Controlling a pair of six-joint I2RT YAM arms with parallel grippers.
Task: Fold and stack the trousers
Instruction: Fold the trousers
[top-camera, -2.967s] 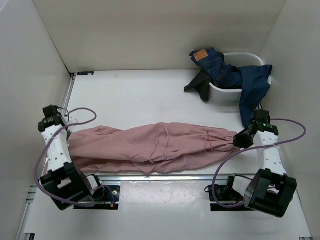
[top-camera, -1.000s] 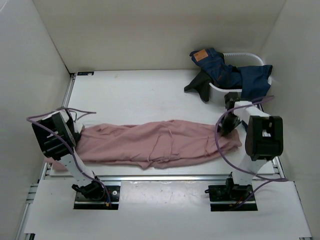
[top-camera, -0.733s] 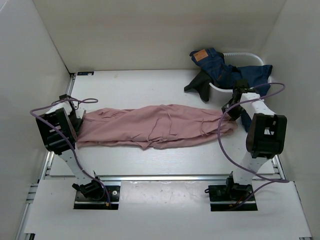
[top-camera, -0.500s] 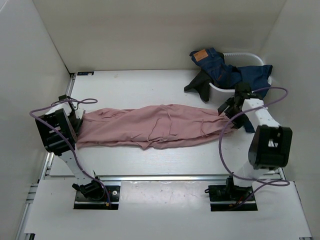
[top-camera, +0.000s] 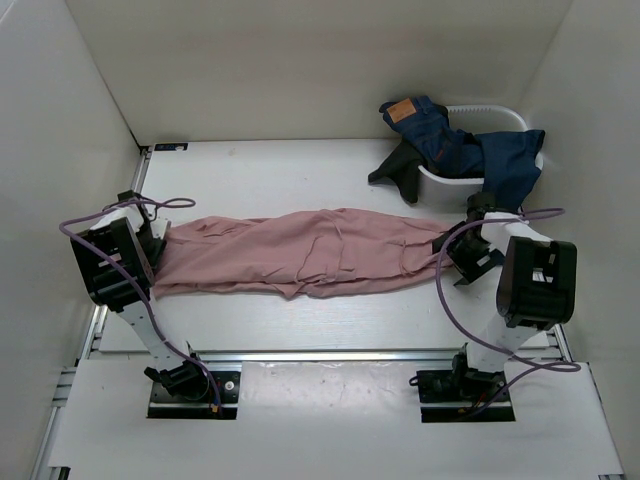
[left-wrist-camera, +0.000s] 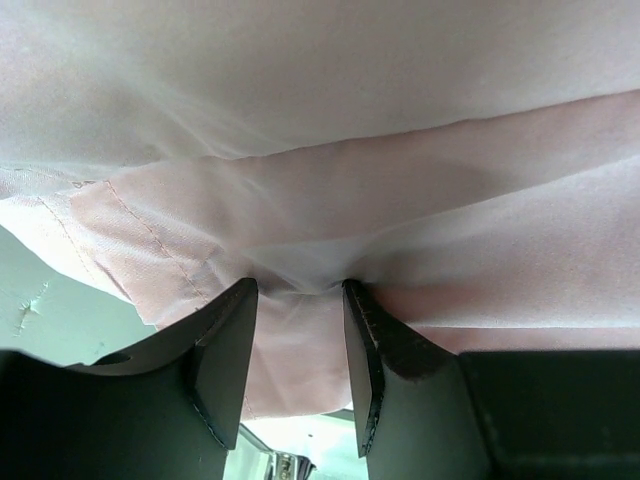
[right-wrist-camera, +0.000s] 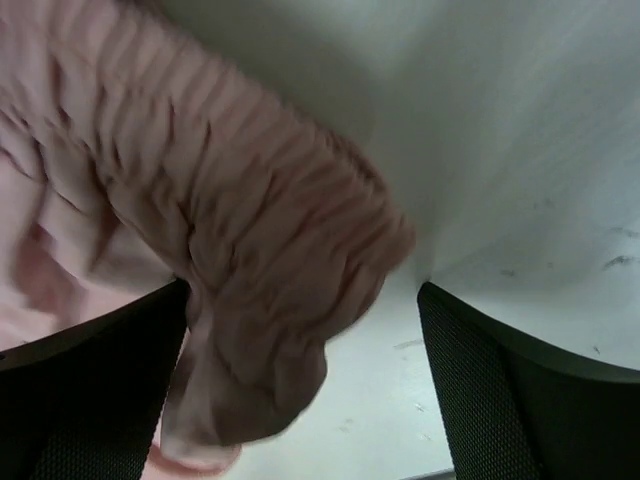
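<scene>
Across the middle of the table (top-camera: 300, 180) we've got the pink trousers (top-camera: 310, 252) laid out lengthwise, leg ends at the left, gathered waist at the right. Our left gripper (left-wrist-camera: 297, 292) is part open over the fabric by the leg hem. Our right gripper (right-wrist-camera: 300, 300) is spread wide, holding nothing, with the waistband (right-wrist-camera: 290, 220) lying loose between its fingers (right-wrist-camera: 90, 390). Some jeans (top-camera: 440, 145) spill from the white tub (top-camera: 450, 188).

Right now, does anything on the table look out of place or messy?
Yes: blue jeans and a dark garment spill over the rim of the white basket at the far right. The trousers lie rumpled, not flat.
</scene>
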